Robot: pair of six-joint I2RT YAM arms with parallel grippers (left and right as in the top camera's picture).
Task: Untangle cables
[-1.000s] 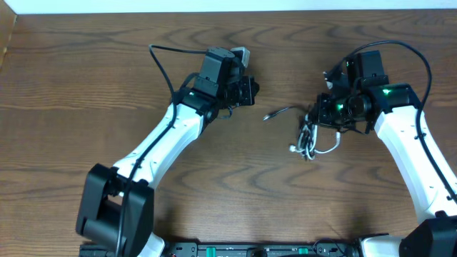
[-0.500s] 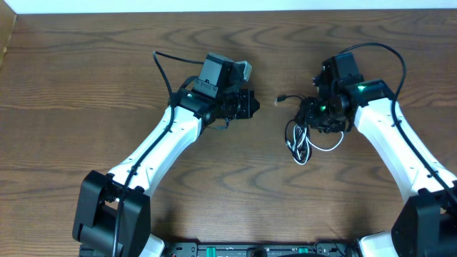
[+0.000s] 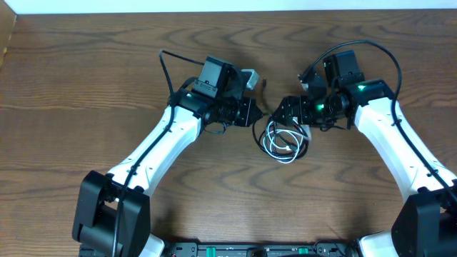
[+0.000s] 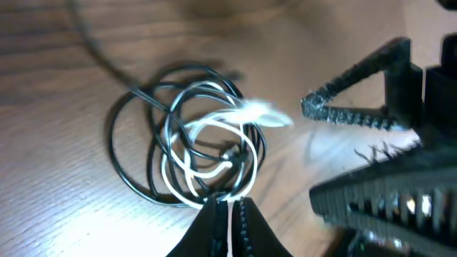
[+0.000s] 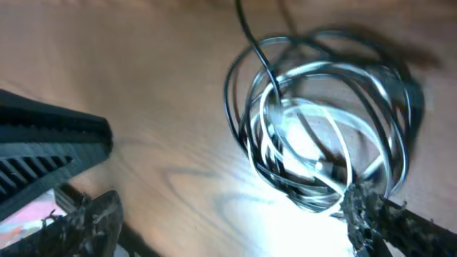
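The cables lie in one tangled coil (image 3: 282, 139) on the wooden table between my two grippers. The black cable (image 4: 114, 153) makes the wide outer loops, and the white cable (image 4: 175, 175) winds through them. My left gripper (image 4: 230, 205) is shut on nothing, above the table beside the coil; from overhead the left gripper (image 3: 255, 114) sits just left of the coil. My right gripper (image 5: 225, 214) is open wide, with one of its fingers (image 5: 375, 214) well above the coil's rim. From overhead the right gripper (image 3: 287, 111) hangs over the coil's top edge.
A black strand (image 5: 250, 36) trails away from the coil toward the far side. The left arm's own thick black cable (image 3: 166, 68) arcs over the table behind it. The table's back edge (image 3: 228, 8) runs along the top.
The right gripper has opened and moved left, and the coil now lies further left on the table. The left gripper is now next to the coil.
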